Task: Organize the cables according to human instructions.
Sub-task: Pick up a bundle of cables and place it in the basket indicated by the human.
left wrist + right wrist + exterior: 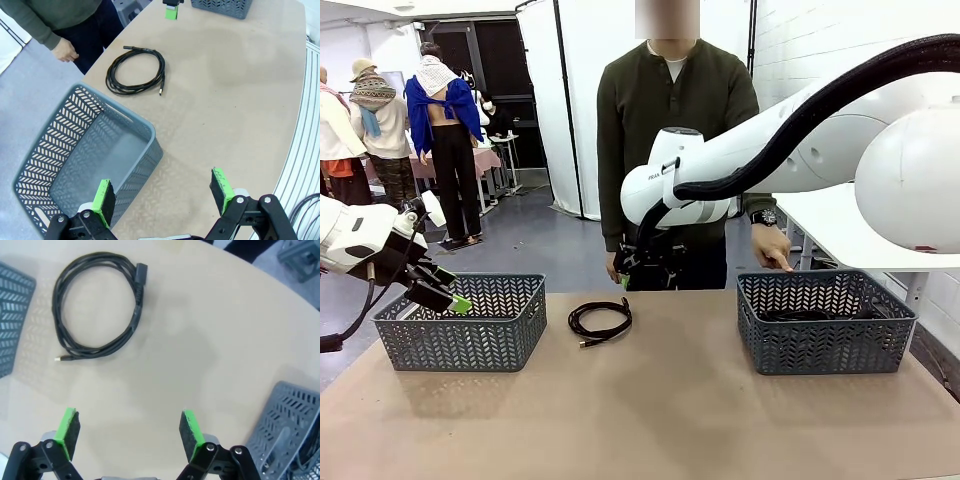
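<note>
One black cable lies coiled on the table between two grey baskets; it also appears in the left wrist view and the right wrist view. More black cables rest inside the right basket. My left gripper hangs open over the near-left part of the left basket, its jaws holding nothing. Open and holding nothing as well, my right gripper hovers near the table's far edge, right of the coil. The human's hand stretches a finger toward the right basket's far rim.
The left basket has nothing in it. The right basket sits at the lower right of the right wrist view. The human's other hand hangs beside the table's far edge. Bare brown tabletop spreads in front of the baskets.
</note>
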Controlling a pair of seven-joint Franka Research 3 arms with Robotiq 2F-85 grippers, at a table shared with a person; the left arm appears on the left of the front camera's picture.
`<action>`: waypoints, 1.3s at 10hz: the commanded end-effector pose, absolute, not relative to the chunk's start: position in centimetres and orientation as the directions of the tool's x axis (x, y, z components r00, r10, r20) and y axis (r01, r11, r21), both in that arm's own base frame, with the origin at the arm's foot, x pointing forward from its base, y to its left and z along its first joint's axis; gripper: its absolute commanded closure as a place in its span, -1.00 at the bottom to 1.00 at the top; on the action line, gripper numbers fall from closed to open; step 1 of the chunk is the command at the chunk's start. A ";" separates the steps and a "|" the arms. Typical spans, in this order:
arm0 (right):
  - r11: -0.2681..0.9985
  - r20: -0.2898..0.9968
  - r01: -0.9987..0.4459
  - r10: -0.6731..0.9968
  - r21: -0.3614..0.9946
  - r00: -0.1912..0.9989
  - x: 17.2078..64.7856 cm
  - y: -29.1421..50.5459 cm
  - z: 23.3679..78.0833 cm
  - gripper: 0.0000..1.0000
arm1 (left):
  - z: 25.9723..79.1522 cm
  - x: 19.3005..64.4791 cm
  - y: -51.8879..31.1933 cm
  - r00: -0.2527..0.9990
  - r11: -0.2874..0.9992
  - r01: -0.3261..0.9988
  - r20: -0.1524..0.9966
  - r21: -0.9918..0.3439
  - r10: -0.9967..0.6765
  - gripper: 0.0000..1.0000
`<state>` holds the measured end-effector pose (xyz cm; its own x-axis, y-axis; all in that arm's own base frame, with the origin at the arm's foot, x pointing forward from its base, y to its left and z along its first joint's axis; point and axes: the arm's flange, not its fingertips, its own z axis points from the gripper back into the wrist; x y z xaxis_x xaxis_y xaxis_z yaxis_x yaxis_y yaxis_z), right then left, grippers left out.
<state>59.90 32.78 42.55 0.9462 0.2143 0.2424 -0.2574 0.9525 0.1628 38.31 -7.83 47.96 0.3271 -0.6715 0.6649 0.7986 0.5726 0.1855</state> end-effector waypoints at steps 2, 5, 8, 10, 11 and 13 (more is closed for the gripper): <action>0.975 0.252 -0.184 0.149 0.122 0.956 61.9 35.0 41.7 -1.00 | 47.7 38.6 -7.6 0.321 0.566 0.804 0.669 0.181 -0.670 -1.00; 0.985 0.225 -0.138 0.112 0.101 0.968 63.5 36.4 39.8 -1.00 | 47.7 38.6 -7.6 0.321 0.566 0.804 0.669 0.181 -0.670 -1.00; 0.994 0.225 -0.089 0.071 0.067 0.972 64.9 37.0 37.9 -1.00 | 47.7 38.6 -7.6 0.321 0.566 0.804 0.669 0.181 -0.670 -1.00; 0.997 0.221 -0.054 0.040 0.058 0.974 65.7 37.2 36.7 -1.00 | 47.7 38.6 -7.6 0.321 0.566 0.804 0.669 0.181 -0.670 -1.00; 0.998 0.221 -0.038 0.026 0.050 0.975 66.0 37.3 36.1 -1.00 | 47.7 38.6 -7.6 0.321 0.566 0.804 0.669 0.181 -0.670 -1.00; 0.999 0.206 -0.001 -0.007 0.035 0.979 66.5 37.4 35.0 -1.00 | 47.7 38.6 -7.6 0.321 0.566 0.804 0.669 0.181 -0.670 -1.00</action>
